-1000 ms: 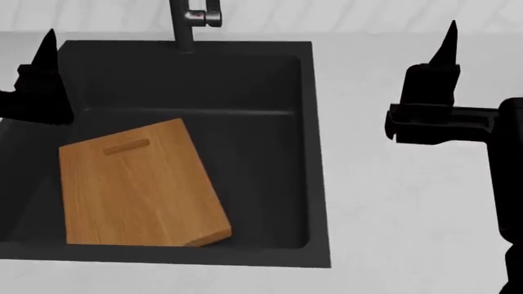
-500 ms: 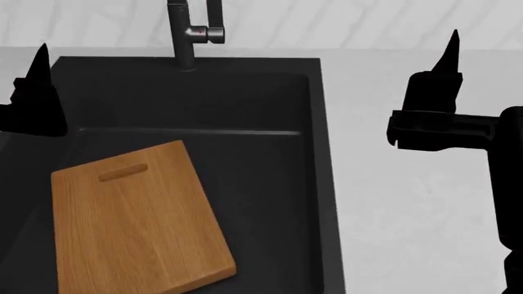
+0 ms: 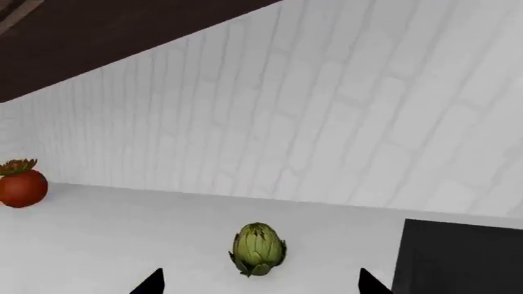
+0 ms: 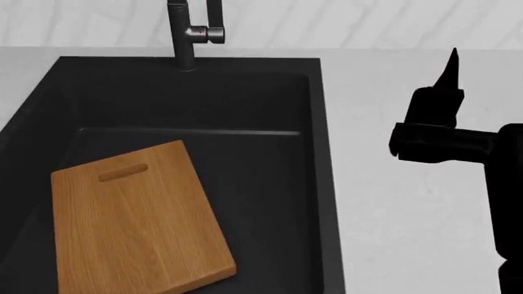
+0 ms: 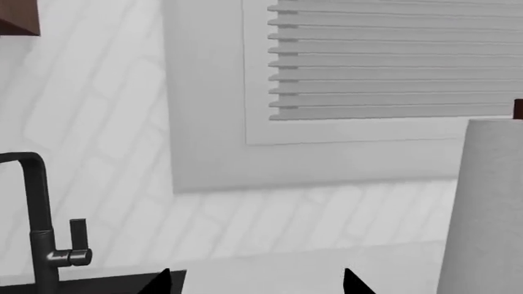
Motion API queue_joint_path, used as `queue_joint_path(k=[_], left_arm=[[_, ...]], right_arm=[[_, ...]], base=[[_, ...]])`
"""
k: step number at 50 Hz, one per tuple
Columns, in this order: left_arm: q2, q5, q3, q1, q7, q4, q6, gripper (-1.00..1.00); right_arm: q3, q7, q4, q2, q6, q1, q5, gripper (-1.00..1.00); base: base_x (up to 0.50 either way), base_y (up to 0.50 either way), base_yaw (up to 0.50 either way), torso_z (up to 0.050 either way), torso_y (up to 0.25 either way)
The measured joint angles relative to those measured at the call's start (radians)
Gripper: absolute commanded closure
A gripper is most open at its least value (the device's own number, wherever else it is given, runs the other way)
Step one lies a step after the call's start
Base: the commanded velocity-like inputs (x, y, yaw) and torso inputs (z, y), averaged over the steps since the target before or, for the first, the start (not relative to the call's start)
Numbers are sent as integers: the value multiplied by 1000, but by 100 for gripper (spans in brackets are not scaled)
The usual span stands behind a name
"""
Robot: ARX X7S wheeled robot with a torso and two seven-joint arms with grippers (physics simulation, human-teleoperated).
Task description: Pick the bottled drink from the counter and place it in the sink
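While my right gripper hangs over the counter right of the sink, its tips apart and empty, my left gripper also stands spread. The bottled drink shows in no view. A cutting board lies in the basin; white brick wall behind.

matte black sink, light honey-brown wooden cutting board, white faintly marbled counter, green artichoke, red tomato, white brick-patterned wall.
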Motion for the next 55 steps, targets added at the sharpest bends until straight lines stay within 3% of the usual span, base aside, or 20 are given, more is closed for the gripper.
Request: queue_joint_path(k=[8,18,34,55], left_arm=[[-179,-285,-130,78,-277,-46,-16,-100],[-300,-441,-279,217,-437,-85,-12,-100],[-321,-435,-436,393,-441,-139,38,-100],[-281,-282,-264,331,-359,-302,188,-100]], right_arm=[[-10,-11,13,-2,-43,-36,-17,-100],[-12,-26,27,-1,-93,-82,-35,-100],[-34,-39,54,-4,-144,-115,-57,-100],[-51,-50,77,-4,-187,-144,-69,-100]], base=[[0,0,0,0,0],[0,0,0,0,0],[0,0,0,0,0],[0,0,0,0,0]])
